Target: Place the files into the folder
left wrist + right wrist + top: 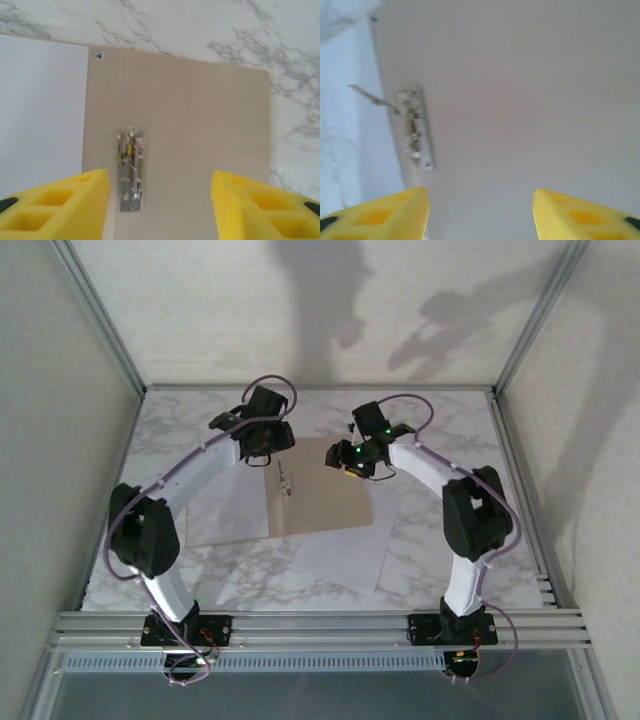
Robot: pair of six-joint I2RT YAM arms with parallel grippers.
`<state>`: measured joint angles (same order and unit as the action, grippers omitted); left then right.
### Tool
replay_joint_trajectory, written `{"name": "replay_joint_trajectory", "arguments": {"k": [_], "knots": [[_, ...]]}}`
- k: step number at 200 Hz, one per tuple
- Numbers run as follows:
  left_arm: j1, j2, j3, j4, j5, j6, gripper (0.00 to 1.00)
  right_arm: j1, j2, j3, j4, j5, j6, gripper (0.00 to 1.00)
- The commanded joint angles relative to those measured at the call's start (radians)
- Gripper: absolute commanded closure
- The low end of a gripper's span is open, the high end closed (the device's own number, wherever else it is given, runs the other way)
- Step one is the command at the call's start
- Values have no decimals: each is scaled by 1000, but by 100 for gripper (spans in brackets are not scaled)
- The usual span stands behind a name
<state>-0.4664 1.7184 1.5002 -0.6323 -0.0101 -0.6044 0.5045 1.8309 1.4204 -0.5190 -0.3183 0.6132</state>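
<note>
The tan folder [325, 495] lies open on the marble table, its metal clip [285, 480] at the crease. One white file sheet [225, 515] covers the folder's left half, and another [345, 558] sticks out from under its near right corner. My left gripper [265, 445] hovers over the folder's far edge. It is open, with the clip [131, 170] and bare folder [200, 125] showing between its yellow fingers [65, 205]. My right gripper [355, 455] hangs open above the right half [520, 100], holding nothing, and the clip [412, 130] is to its left.
Aluminium frame posts [110, 330] and pale walls close in the table on three sides. A rail [320, 625] at the near edge carries both arm bases. Bare marble [430, 430] shows to the right of the folder and behind it.
</note>
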Motion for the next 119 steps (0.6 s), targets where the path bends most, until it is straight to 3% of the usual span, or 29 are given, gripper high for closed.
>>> {"name": "replay_joint_trajectory", "arguments": {"k": [1, 68, 119], "knots": [[-41, -64, -86, 15, 32, -29, 42, 0, -146, -57, -69, -20, 47, 42], [-122, -257, -389, 161, 56, -129, 39, 32, -526, -482, 12, -30, 210, 43], [-169, -329, -523, 270, 79, -161, 37, 66, -658, -710, 94, -5, 293, 45]]}}
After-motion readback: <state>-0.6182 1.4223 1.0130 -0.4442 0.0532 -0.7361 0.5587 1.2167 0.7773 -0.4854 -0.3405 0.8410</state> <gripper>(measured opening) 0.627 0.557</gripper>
